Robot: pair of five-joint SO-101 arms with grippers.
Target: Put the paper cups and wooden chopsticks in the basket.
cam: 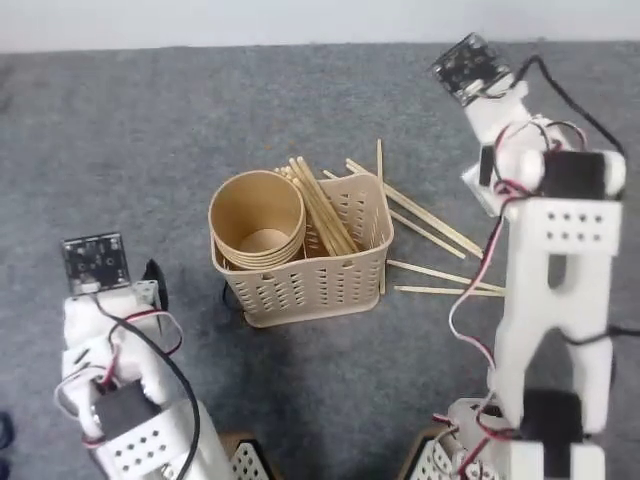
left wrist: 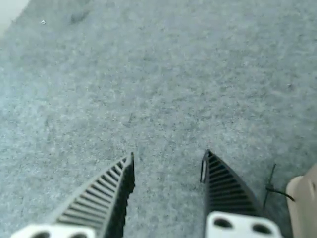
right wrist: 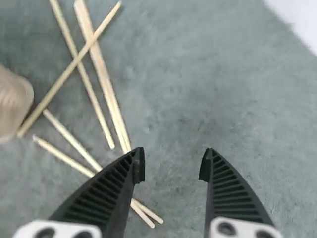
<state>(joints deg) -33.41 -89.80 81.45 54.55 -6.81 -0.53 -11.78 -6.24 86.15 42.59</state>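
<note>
Likely gathering loose chopsticks (right wrist: 104, 79) right of basket (cam: 310, 285). Holding nothing in left gripper (left wrist: 167, 171) or right gripper (right wrist: 171, 166), both parted. Calls for pinching one stick next.

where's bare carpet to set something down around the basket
Bare carpet lies left of the basket, up to the left arm, and on its far side. The strip in front, between the two arm bases, is free. Crowded: right of the basket, where loose chopsticks lie up to the right arm.
</note>
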